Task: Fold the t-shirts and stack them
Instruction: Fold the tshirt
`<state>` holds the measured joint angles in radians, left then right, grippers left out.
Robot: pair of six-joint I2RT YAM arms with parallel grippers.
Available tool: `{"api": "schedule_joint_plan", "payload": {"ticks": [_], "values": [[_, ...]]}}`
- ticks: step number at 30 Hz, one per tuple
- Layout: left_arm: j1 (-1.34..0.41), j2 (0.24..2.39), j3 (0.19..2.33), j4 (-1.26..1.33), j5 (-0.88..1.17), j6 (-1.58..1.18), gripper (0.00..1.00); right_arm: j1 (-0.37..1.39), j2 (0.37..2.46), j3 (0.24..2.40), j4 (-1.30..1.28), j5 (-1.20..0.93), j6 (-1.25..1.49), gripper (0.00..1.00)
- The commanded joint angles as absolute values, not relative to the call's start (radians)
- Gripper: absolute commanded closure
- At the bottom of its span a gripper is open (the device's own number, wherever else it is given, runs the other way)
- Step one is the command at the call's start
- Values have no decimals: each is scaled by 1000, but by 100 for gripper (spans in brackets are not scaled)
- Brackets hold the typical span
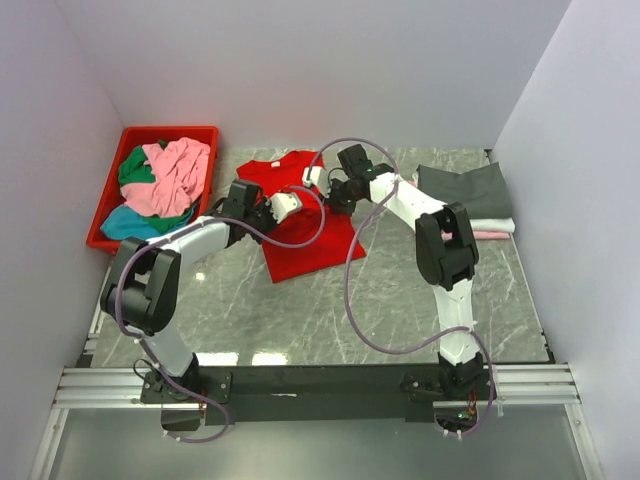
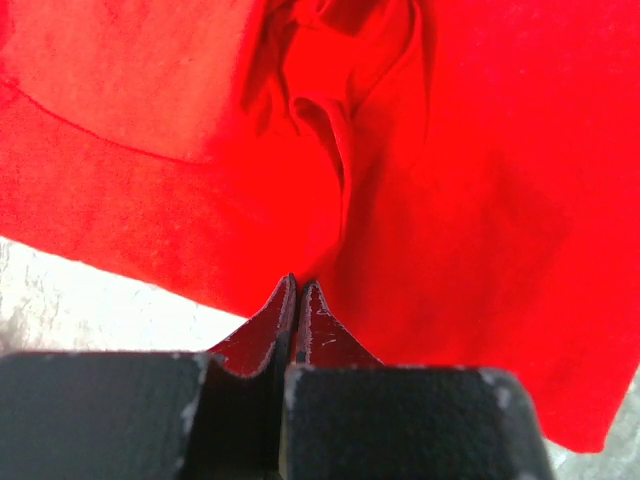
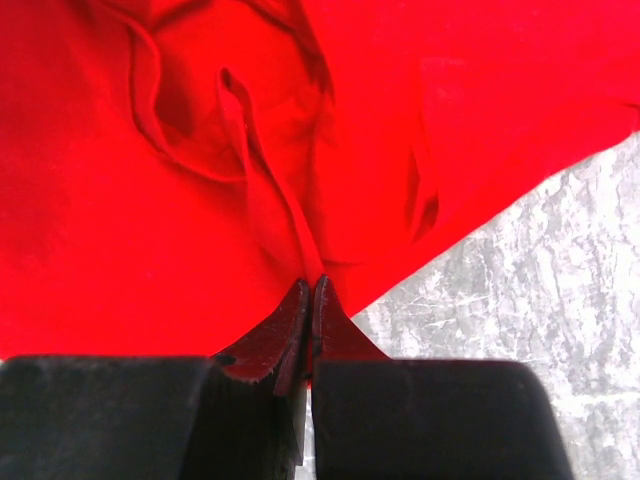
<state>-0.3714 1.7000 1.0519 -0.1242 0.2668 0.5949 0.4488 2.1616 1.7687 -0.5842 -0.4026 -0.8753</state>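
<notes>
Red t-shirt [image 1: 312,245] lies rumpled in the middle of the worktop [image 1: 300,320]. The left gripper [image 2: 298,287] and right gripper [image 3: 309,285] each pinch a raised fold of it, jaws closed on the cloth. 1 dark grey t-shirt [image 1: 465,188] sits folded at the right, well apart.

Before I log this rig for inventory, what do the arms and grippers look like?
Both match: the left arm and right arm have white links between bulky black joint housings. A thin mauve cable loops loosely along each. The left gripper and right gripper have black blocky bodies with two dark, tapering fingers, scuffed pale at edges. No markings visible.
</notes>
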Motion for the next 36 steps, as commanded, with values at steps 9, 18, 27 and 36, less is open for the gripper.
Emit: {"api": "schedule_joint_plan", "payload": {"ticks": [9, 18, 27, 36], "values": [[-344, 1720, 1108, -133, 299, 630, 100, 437, 2200, 1864, -555, -383, -828, 100], [-325, 1763, 1143, -115, 272, 592, 97, 443, 2227, 1888, -534, -336, -777, 85], [-264, 1529, 1065, 258, -33, 292, 8, 416, 2148, 1888, -288, -110, -373, 33], [-530, 1234, 846, -162, 307, 655, 18, 271, 1892, 1567, -937, -816, -1556, 29]]}}
